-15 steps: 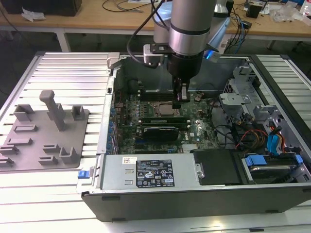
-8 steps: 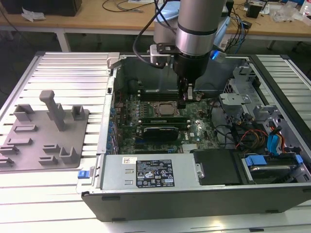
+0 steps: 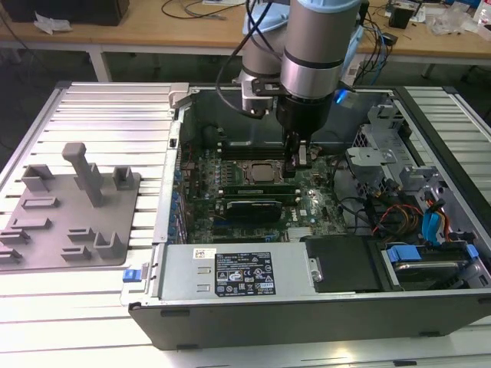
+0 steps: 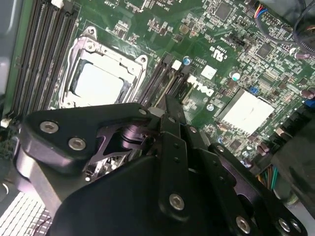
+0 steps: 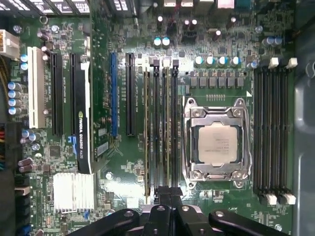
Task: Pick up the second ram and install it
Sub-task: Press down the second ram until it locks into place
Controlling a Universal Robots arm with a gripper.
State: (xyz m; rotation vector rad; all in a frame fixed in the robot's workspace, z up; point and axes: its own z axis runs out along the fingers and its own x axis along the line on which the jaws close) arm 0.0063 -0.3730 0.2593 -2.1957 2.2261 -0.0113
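Observation:
My gripper (image 3: 294,170) reaches down into the open computer case (image 3: 176,153), over the motherboard beside the processor socket (image 3: 261,173). In the first wrist view, two green sticks stand seated in the memory slots. The second ram (image 5: 167,128) is the one nearer the processor (image 5: 218,142), and the other stick (image 5: 146,128) sits two slots away. The gripper (image 5: 167,192) is at one end of the second ram, with its fingers together and just above the stick's top edge. In the second wrist view the gripper (image 4: 173,110) points down at the same slots.
The grey tray with upright posts (image 3: 46,230) lies on the slatted table at the exterior view's left. A graphics card (image 5: 83,123) stands beside the memory slots. The power supply (image 3: 230,272) lines the near wall, and drive bays and cables (image 3: 399,215) crowd the exterior view's right.

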